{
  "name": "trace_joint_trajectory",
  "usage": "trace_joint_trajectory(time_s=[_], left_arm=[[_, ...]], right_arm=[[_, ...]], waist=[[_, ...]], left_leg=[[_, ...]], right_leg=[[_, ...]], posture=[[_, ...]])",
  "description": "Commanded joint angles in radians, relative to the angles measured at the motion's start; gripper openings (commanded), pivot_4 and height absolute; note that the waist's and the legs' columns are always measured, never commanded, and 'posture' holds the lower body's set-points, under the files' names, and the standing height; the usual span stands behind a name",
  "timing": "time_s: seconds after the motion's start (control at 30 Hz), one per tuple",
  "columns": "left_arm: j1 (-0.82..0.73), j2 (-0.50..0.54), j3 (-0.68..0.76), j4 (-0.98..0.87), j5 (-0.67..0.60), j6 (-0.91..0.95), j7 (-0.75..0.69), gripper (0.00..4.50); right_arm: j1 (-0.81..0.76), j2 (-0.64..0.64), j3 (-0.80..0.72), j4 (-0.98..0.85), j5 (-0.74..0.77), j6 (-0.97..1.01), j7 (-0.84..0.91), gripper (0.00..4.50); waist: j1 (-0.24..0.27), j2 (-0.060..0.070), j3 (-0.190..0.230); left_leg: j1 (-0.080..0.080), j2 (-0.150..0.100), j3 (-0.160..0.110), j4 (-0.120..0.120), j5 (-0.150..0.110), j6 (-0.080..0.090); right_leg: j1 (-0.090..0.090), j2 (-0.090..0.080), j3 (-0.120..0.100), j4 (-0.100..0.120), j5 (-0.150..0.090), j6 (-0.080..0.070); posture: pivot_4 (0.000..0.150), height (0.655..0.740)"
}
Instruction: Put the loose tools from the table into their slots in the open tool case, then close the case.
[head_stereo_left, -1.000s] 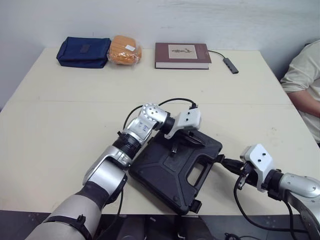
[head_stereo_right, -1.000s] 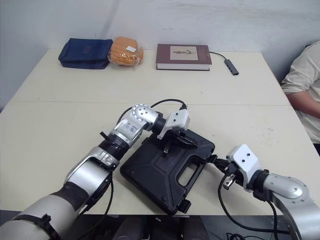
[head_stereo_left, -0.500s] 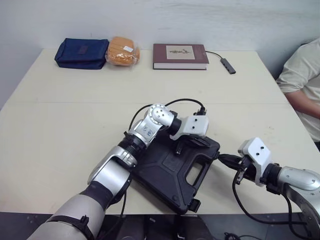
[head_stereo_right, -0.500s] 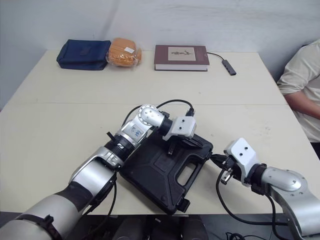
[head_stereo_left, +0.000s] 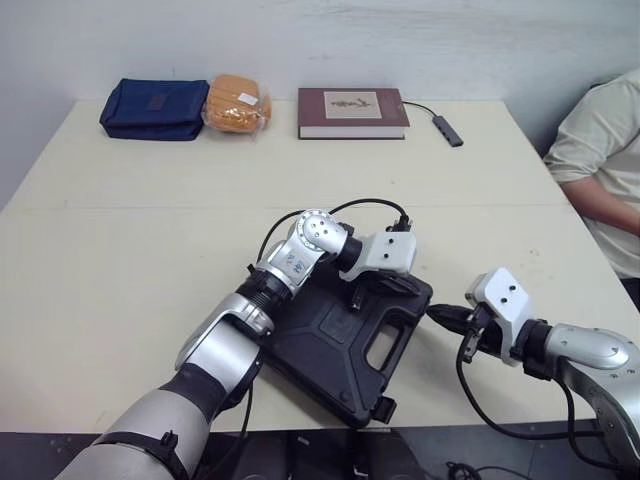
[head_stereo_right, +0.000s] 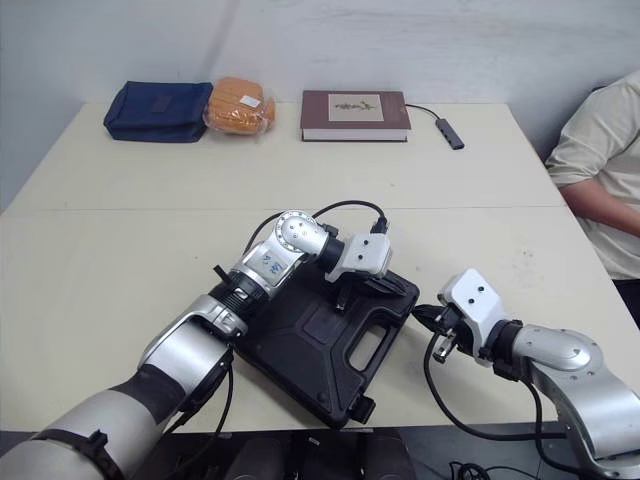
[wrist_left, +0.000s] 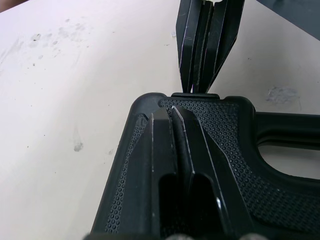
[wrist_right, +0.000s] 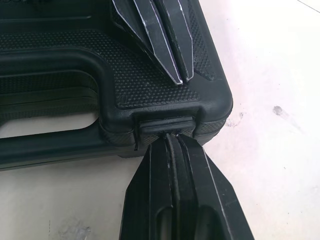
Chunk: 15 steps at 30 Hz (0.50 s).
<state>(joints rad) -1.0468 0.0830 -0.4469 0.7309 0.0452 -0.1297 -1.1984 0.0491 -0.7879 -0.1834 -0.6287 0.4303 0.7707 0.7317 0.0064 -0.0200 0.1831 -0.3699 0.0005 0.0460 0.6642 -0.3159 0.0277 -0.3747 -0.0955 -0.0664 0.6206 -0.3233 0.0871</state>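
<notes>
Black textured plastic tool case (head_stereo_left: 335, 340): lid down, lying near the front edge of the cream table (head_stereo_left: 120, 250). Left gripper (head_stereo_left: 385, 288): fingers together, tips resting on the lid's corner. Right gripper (wrist_right: 171, 145): fingers together, tip at the black corner latch (wrist_right: 162, 125). Step: closing. Next, likely: press latch home.

Tool case (head_stereo_left: 345, 335) lid's down, so slots n tools inside are hidden. Its left edge is tucked under the left arm (head_stereo_left: 262, 288). Latch (wrist_right: 162, 125) at the right gripper (wrist_right: 170, 138) tips: snapped or not, can't tell. Person (head_stereo_left: 600, 150) at far right is cut off by the frame. Small dark gadget (head_stereo_left: 447, 130): looks like a USB hub.
</notes>
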Motion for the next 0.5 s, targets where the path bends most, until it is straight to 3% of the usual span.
trace_joint_trajectory(time_s=[0.03,0.27,0.37,0.5], left_arm=[[0.071,0.028,-0.044,-0.008,0.041,0.047,-0.048,0.07],[0.126,0.173,0.107,-0.464,-0.263,0.434,-0.237,0.07],[0.176,0.263,0.116,-0.679,-0.384,0.598,-0.315,0.07],[0.267,0.373,0.059,-0.893,-0.438,0.676,-0.351,0.07]], right_arm=[[0.026,-0.042,-0.064,-0.085,0.036,-0.022,0.039,0.0],[0.217,-0.113,-0.254,-0.115,0.114,-0.02,0.174,0.0],[0.27,-0.124,-0.236,-0.175,0.182,-0.005,0.227,0.0],[0.297,-0.134,-0.137,-0.241,0.219,0.011,0.232,0.0]], waist=[[0.001,0.0,0.0],[0.006,0.002,0.001],[0.008,0.003,0.002],[0.01,0.004,0.002]], left_leg=[[0.0,0.0,0.0,0.0,0.0,0.0],[-0.002,0.0,0.0,0.0,0.0,-0.001],[-0.002,0.0,-0.001,0.0,0.001,-0.001],[-0.001,0.0,-0.003,0.0,0.001,-0.001]], right_leg=[[0.0,0.0,0.0,0.0,0.0,0.0],[-0.001,0.0,0.0,0.0,0.0,0.0],[-0.001,0.0,0.0,0.0,0.0,0.0],[0.001,-0.001,0.0,-0.001,0.0,-0.001]], posture=[[0.15,0.74],[0.15,0.74],[0.15,0.74],[0.15,0.74]])
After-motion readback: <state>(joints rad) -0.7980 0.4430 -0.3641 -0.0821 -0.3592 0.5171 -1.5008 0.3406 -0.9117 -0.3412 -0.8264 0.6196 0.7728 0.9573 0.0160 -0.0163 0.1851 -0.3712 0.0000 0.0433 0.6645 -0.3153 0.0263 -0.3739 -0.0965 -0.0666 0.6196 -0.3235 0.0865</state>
